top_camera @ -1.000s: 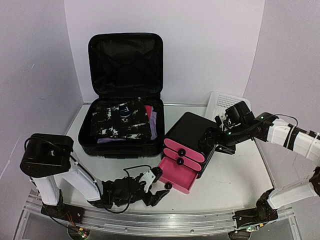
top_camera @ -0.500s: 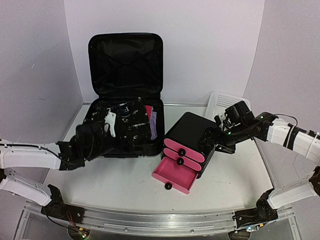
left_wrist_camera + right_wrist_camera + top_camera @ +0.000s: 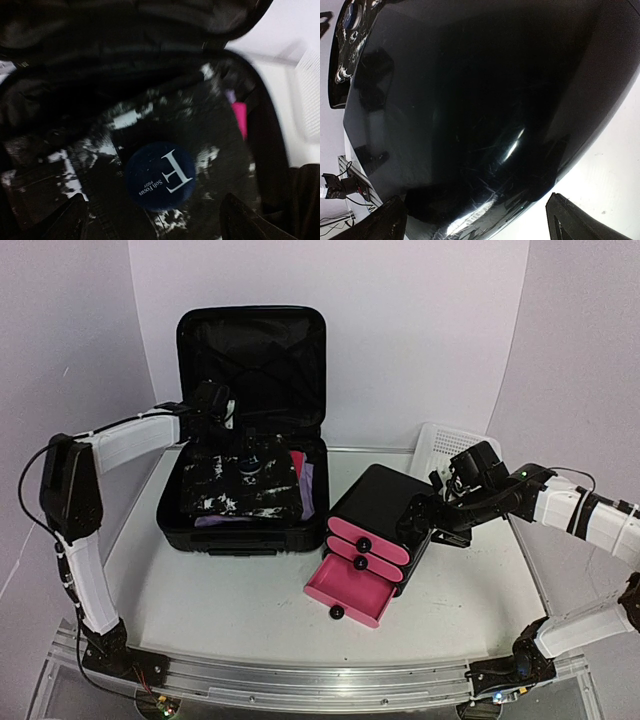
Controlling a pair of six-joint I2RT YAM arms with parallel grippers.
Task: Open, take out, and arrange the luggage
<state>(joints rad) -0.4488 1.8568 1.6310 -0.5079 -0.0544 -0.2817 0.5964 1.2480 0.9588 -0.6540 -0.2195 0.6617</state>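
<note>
The luggage (image 3: pixel 235 537) lies open at the far left of the table, its base flat and its lid (image 3: pixel 250 360) standing upright at the far side. Inside, a round dark tin (image 3: pixel 249 464) rests on top of a black-and-white garment (image 3: pixel 222 492). A pink item (image 3: pixel 297 462) is tucked along the right wall.

The left gripper (image 3: pixel 213 410) hangs over the far part of the base, just in front of the lid. In its wrist view the fingers (image 3: pixel 75 217) are spread wide and hold nothing. The tin (image 3: pixel 160 180) sits just ahead of them, almost centred in the gap. Being round, the tin has no long axis to line up with, so the approach likely comes down to a straight descent. The garment under it runs left to right across the base.

The right gripper (image 3: pixel 428 512) is well apart from the luggage, at the far right side of the black box (image 3: pixel 375 498), whose bottom pink drawer (image 3: pixel 350 592) stands open. Its fingers (image 3: pixel 390 220) are also spread wide, and the box's glossy surface fills the space between them. Whether they touch it I cannot tell.

The left arm is much the nearer to the contents, so the next lift is probably its job.
</note>
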